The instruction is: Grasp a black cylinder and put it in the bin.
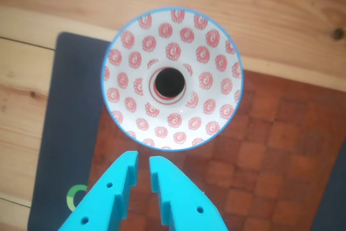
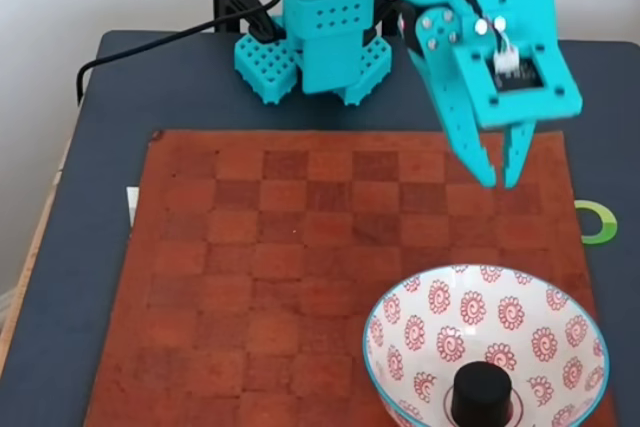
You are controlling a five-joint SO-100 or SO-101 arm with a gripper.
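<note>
Showing the task apparently complete: the bin point(image 2: 486, 339), a patterned bowl on the checkered board point(image 2: 270, 277), holds the black cylinder point(image 2: 481, 392) at its centre, standing upright on a flat end with its axis vertical. Beyond the bin's rim, the turquoise gripper point(image 2: 498, 175) hangs empty, jaws slightly parted; only withdrawal seems left.

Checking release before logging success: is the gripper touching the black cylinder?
Apart. In the fixed view the gripper hangs above the board, clear of the bin, while the black cylinder sits at the bin's centre.
</note>
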